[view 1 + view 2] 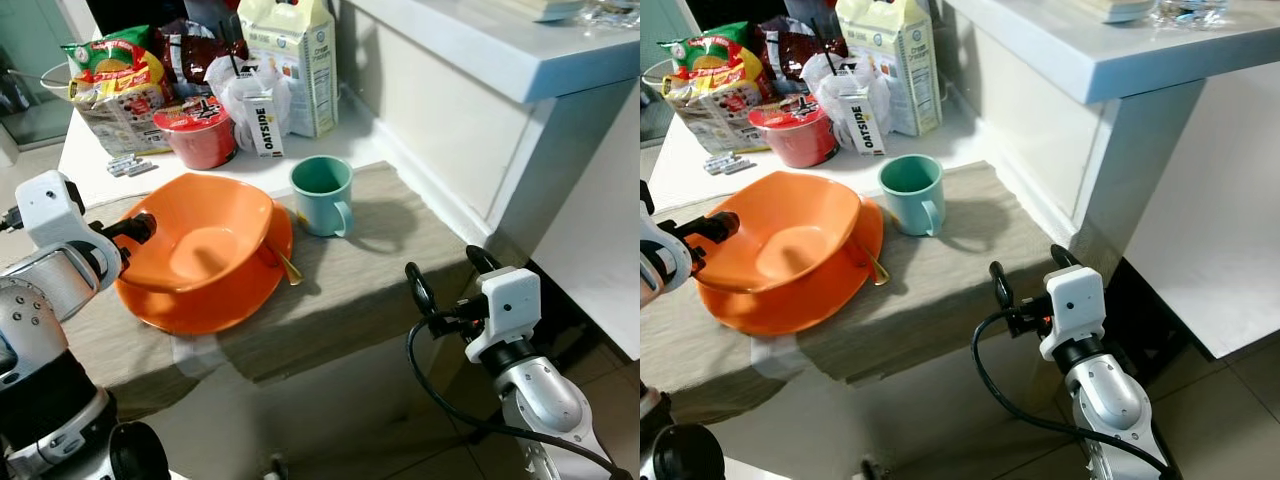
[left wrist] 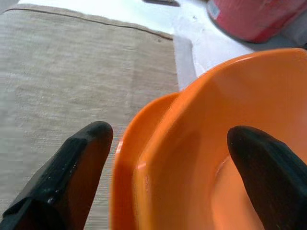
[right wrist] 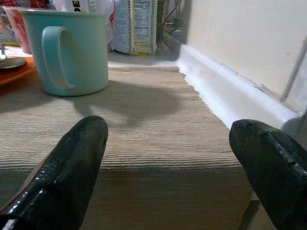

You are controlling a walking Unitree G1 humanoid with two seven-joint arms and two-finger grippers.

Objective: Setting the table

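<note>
An orange bowl (image 1: 205, 235) sits in an orange plate (image 1: 210, 308) on a beige placemat (image 1: 400, 262). A gold spoon (image 1: 288, 268) lies on the plate's right rim, against the bowl. Just right of them stands a teal mug (image 1: 322, 195), handle toward me. My left gripper (image 1: 140, 228) is at the bowl's left rim and open; in the left wrist view the rim (image 2: 158, 143) lies between its two fingers, one outside and one inside the bowl. My right gripper (image 1: 447, 270) hangs open off the table's front right edge, pointing to the right of the mug (image 3: 67, 48) with nothing between its fingers.
Behind the placemat stand a red noodle cup (image 1: 198, 130), snack bags (image 1: 115, 85), a small carton (image 1: 262, 122) and a tall milk carton (image 1: 290, 60). A white counter ledge (image 1: 480, 50) and wall run along the table's right side. Floor lies below the front edge.
</note>
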